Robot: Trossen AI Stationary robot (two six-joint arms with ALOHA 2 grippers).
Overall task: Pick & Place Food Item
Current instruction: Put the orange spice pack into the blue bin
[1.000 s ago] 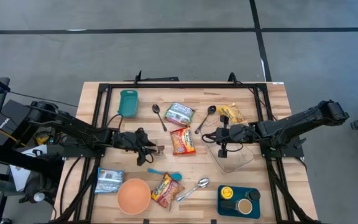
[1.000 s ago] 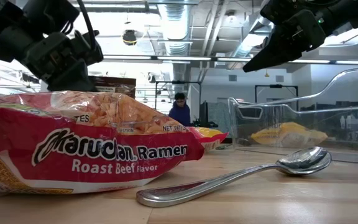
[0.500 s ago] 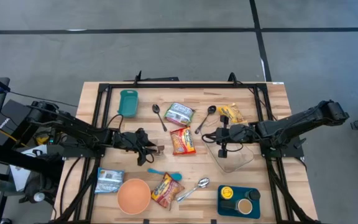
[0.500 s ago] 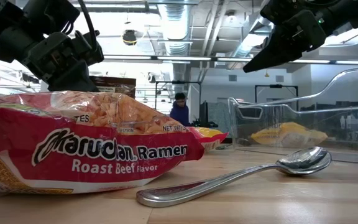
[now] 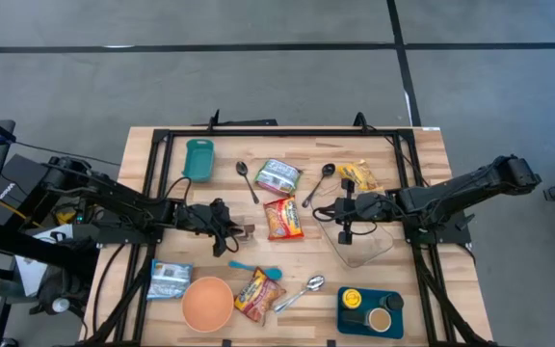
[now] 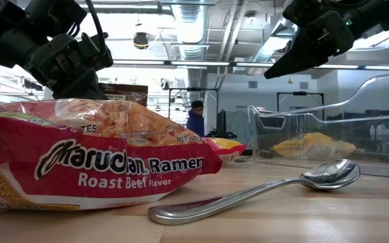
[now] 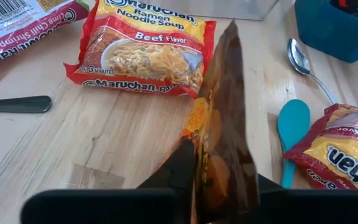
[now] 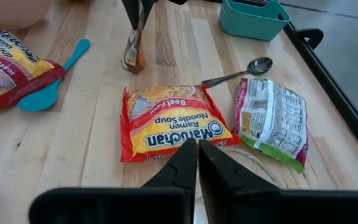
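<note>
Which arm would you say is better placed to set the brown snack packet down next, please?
Left. Its claw is shut on the brown snack packet, held upright over bare wood. The right claw is shut and empty, near the beef ramen pack.

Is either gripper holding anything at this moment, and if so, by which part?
The left gripper holds a brown snack packet, pinched at one end and lifted edge-on. The right gripper holds nothing; its fingers are shut above the ramen pack.

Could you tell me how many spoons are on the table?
4: first dark spoon left of the green packet, second dark spoon right of it, teal spoon mid-table, silver spoon near the front. None seems hidden.
</note>
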